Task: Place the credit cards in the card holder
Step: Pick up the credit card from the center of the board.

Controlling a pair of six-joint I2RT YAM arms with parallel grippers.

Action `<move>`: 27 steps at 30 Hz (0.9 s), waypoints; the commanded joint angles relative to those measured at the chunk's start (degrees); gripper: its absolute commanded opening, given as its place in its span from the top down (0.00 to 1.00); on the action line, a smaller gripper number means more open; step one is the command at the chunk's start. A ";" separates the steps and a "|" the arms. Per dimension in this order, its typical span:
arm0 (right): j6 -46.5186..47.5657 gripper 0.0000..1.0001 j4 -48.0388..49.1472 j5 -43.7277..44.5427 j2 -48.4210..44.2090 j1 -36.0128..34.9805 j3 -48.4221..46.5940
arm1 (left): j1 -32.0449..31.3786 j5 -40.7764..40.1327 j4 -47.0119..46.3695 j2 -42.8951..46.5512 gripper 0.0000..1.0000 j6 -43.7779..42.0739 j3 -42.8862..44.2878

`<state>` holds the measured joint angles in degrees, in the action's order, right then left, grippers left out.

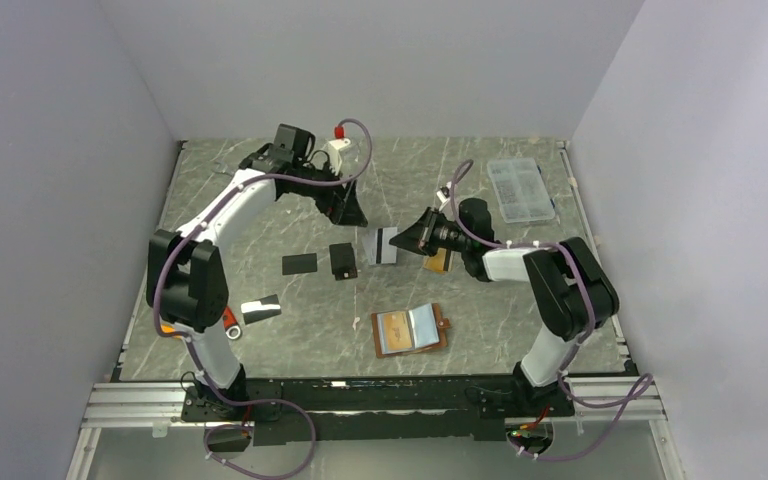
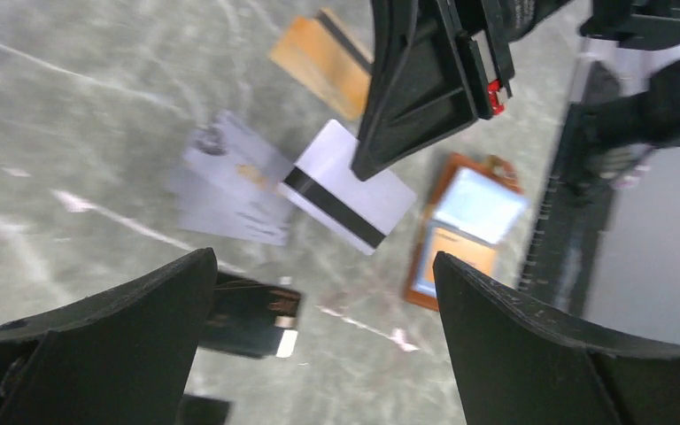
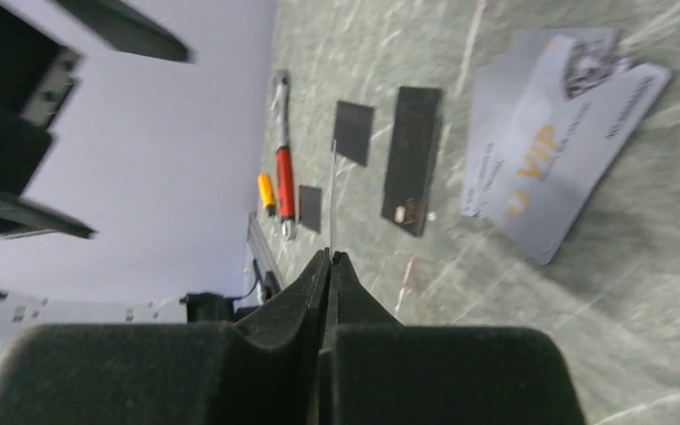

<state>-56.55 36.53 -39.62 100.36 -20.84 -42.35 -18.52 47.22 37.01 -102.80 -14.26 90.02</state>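
- Lying loose on the counter [image 1: 260,180], most cards are not yet stowed, so the task looks early.
- Left arm [image 1: 230,205] stretches far out, its gripper [image 1: 348,210] spread wide and empty above the cards.
- Right arm [image 1: 505,262] bends inward, its gripper [image 3: 329,257] pinched on a striped card [image 2: 345,197], well apart from the holder.
- Holder [image 1: 410,330] lies open near the front edge; whether it has any card inside I cannot tell.
- Left to stow: black cards [image 1: 299,264], grey cards [image 2: 230,190], orange card [image 2: 319,62].
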 commanded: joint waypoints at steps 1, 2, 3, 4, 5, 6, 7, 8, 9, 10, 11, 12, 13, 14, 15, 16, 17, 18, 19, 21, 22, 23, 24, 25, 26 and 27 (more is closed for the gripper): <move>-0.65 1.00 10.25 -5.63 -6.26 -0.25 3.87 | -1.08 13.43 -2.04 -0.74 0.01 7.85 -4.86; -1.13 1.00 11.11 -6.27 -7.43 -0.25 4.41 | -0.92 15.27 -3.48 -0.72 0.01 9.35 -5.93; -1.19 1.00 10.78 -6.52 -8.55 -0.29 4.61 | -0.74 16.75 -6.80 -0.04 0.01 11.88 -7.95; -0.71 1.00 9.82 -6.53 -9.97 -0.43 4.76 | -0.54 17.74 -11.19 1.11 0.01 15.85 -10.92; 0.08 1.00 8.28 -5.93 -11.42 -0.55 4.77 | -0.28 18.01 -16.52 2.43 0.01 19.10 -13.85; 0.87 1.00 6.60 -5.44 -12.70 -0.67 4.74 | -0.08 18.40 -21.19 3.91 0.01 23.27 -17.11; 1.38 1.00 5.72 -4.97 -14.02 -0.80 4.74 | 0.16 18.77 -25.17 5.06 0.01 25.40 -19.51; 1.54 1.00 5.02 -4.48 -14.97 -1.01 4.74 | 0.30 19.83 -28.45 5.85 0.01 27.61 -21.10; 1.57 1.00 4.61 -4.21 -15.62 -1.30 4.56 | 0.33 21.14 -31.60 6.51 0.03 30.31 -22.43; 1.68 1.00 4.23 -3.85 -16.10 -1.63 4.38 | 0.33 22.50 -35.20 6.94 0.06 32.84 -23.57; 1.69 1.00 3.84 -3.50 -16.40 -2.00 3.99 | 0.31 23.53 -38.67 7.61 0.11 35.58 -25.21; 1.71 1.00 3.66 -3.13 -16.52 -2.42 3.63 | 0.33 24.17 -42.16 8.16 0.14 37.89 -26.22; 1.75 1.00 3.60 -2.84 -16.64 -2.67 3.33 | 0.33 25.00 -44.71 8.38 0.19 39.64 -26.87; 1.71 1.00 3.58 -2.62 -16.63 -3.08 2.91 | 0.33 25.86 -46.30 8.46 0.24 41.29 -27.28; 1.89 1.00 3.24 -2.12 -16.68 -3.43 2.56 | 0.33 26.57 -48.27 8.49 0.29 42.85 -27.68; 2.13 1.00 2.79 -1.75 -16.76 -3.72 2.21 | 0.33 27.15 -50.75 8.76 0.35 45.05 -28.41; 2.41 1.00 2.24 -1.17 -16.78 -4.03 2.04 | 0.33 27.66 -53.21 8.90 0.37 46.97 -29.02; 2.40 1.00 2.34 -0.64 -16.92 -4.25 2.01 | 0.37 28.22 -55.75 9.08 0.38 48.79 -29.52; 2.18 1.00 2.88 -0.48 -16.89 -4.36 1.96 | 0.34 28.57 -58.37 9.15 0.39 50.80 -30.17; 1.37 1.00 4.33 -0.61 -16.71 -4.55 2.05 | 0.33 28.96 -60.90 9.19 0.40 52.54 -30.76; 1.09 1.00 4.41 -0.52 -16.58 -4.67 1.88 | 0.34 29.04 -61.04 9.14 0.40 52.65 -30.70; 1.08 1.00 4.34 -0.43 -16.62 -4.82 1.81 | 0.33 29.02 -61.23 9.19 0.41 52.70 -30.73; 1.17 1.00 4.27 -0.42 -16.80 -4.94 1.86 | 0.33 28.86 -60.84 9.34 0.41 51.96 -30.63; 1.29 1.00 4.14 -0.31 -17.03 -4.92 1.95 | 0.37 28.70 -57.91 9.49 0.41 50.10 -30.15; 1.64 1.00 3.48 -0.22 -17.54 -4.91 2.09 | 0.42 28.22 -54.18 9.70 0.41 47.40 -29.39; 2.33 1.00 2.36 -0.04 -18.13 -4.88 2.09 | 0.46 27.64 -50.74 10.01 0.40 44.51 -28.62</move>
<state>-55.75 38.76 -40.99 84.51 -25.39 -38.44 -17.91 72.82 -17.34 -95.37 34.50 59.48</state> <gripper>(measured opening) 0.009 0.590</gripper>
